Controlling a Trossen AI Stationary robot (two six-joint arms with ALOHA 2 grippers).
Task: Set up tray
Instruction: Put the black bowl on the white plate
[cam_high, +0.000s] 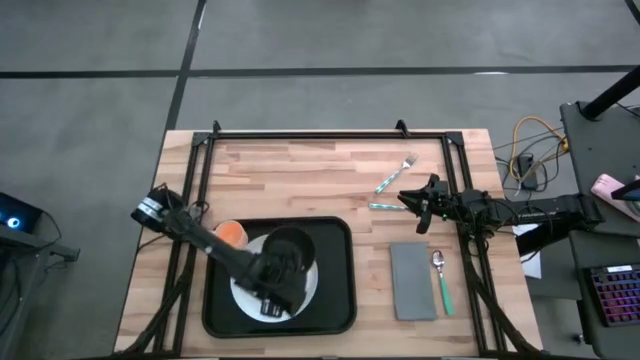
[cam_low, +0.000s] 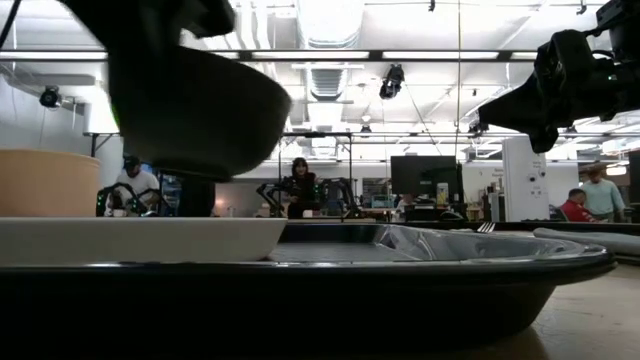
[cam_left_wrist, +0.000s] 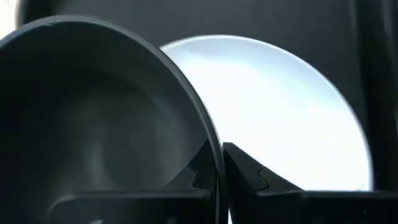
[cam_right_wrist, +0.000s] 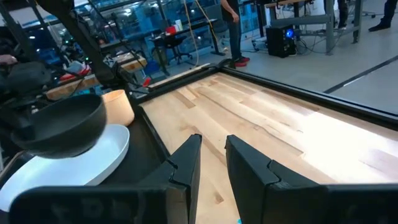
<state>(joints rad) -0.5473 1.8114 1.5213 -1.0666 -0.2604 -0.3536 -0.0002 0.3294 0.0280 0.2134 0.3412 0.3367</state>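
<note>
A large black tray (cam_high: 343, 290) lies on the wooden table with a white plate (cam_high: 243, 296) and an orange cup (cam_high: 230, 233) standing in it. My left gripper (cam_left_wrist: 219, 163) is over the plate, shut on a black bowl (cam_high: 290, 245). In the low view the bowl (cam_low: 195, 100) hangs clear above the plate (cam_low: 140, 240). My right gripper (cam_right_wrist: 211, 152) hovers over bare wood to the tray's right, near the fork (cam_high: 396, 172). Its fingers stand a narrow gap apart and hold nothing. My left gripper holds the bowl by its rim (cam_left_wrist: 214, 146), pinched with one finger (cam_left_wrist: 200, 167) inside the bowl and the other finger (cam_left_wrist: 249, 171) outside. The bowl is lifted clear above the white plate (cam_left_wrist: 280, 106), roughly upright in the low view.
A teal-handled fork and a second teal-handled utensil (cam_high: 385, 206) lie just beside my right gripper (cam_high: 410, 198). A grey napkin (cam_high: 412, 282) and a spoon (cam_high: 441, 280) lie nearer the table's near right. Black frame rails border the table. People and benches show beyond.
</note>
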